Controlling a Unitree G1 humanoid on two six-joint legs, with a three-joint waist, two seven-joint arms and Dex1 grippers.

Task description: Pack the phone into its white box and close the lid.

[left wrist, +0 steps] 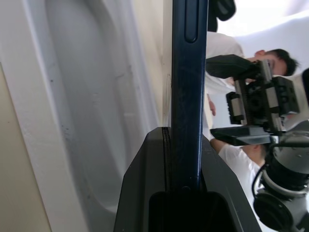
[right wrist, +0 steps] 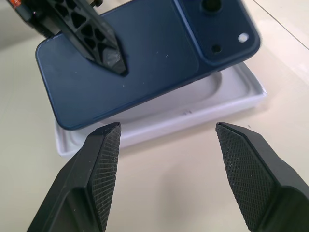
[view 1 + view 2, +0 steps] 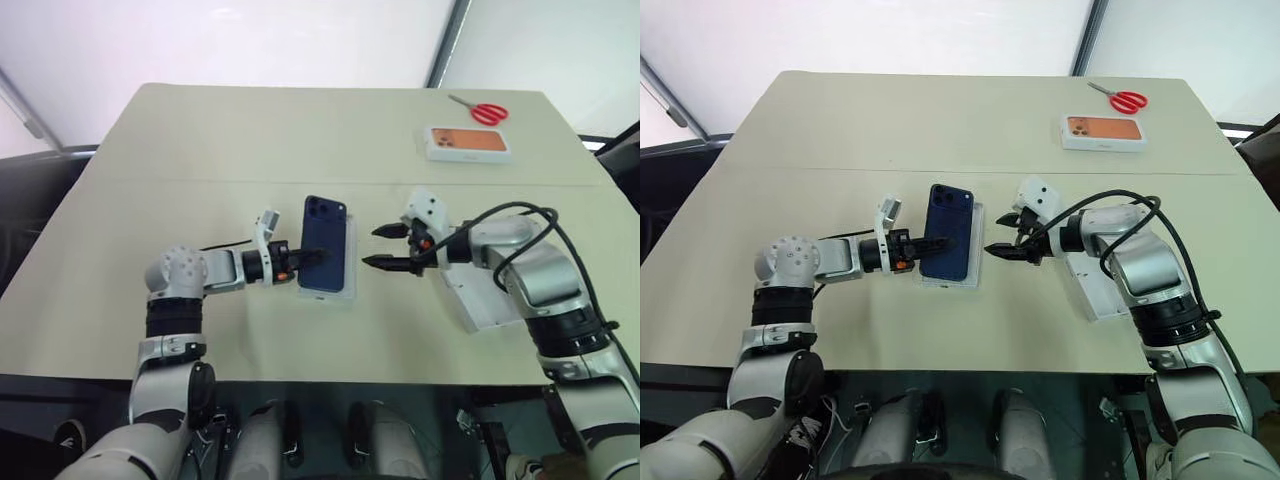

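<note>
Phone (image 3: 324, 243) is clamped at one long edge by L gripper (image 3: 308, 258), fingers closed on its broad faces, and is held just above the thin white box base (image 2: 159, 123) at table centre. R gripper (image 3: 384, 247) sits just beside the phone's opposite edge, jaws wide apart, holding nothing. Handling, judged: rigid slab, moderately heavy, smooth glass back, so slippery; grip long edges mid-length and avoid the camera block. White box (image 3: 480, 300) lid lies under the R forearm, which obstructs access. Box with orange phone picture (image 3: 468, 143) and scissors (image 3: 485, 112) sit well apart at the far R corner, no obstruction.
</note>
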